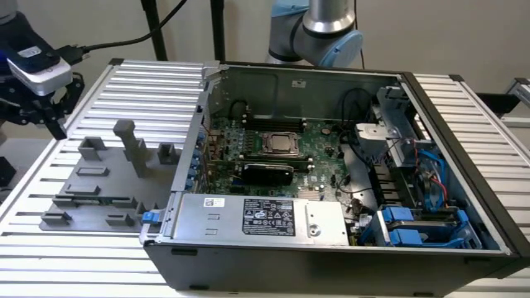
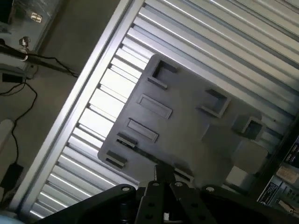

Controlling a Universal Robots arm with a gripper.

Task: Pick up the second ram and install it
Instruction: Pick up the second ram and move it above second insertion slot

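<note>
The second ram (image 1: 93, 200) is a slim green stick lying flat in a holder near the front edge of the grey fixture tray (image 1: 103, 161), at the exterior view's left. In the wrist view the ram (image 2: 145, 153) reads as a thin dark strip on the tray (image 2: 187, 116), just ahead of my fingertips. My gripper (image 1: 56, 124) hangs high above the tray's far left corner, well apart from the ram. Its fingers (image 2: 156, 179) meet at the middle of the gripper (image 2: 163, 186), shut with nothing between them.
The open PC case (image 1: 331, 248) stands to the exterior view's right of the tray, with the CPU socket (image 1: 282, 144), long black memory slots (image 1: 277, 124) behind it and a black-topped card (image 1: 265, 171) in front. Grey posts (image 1: 133, 146) rise from the tray.
</note>
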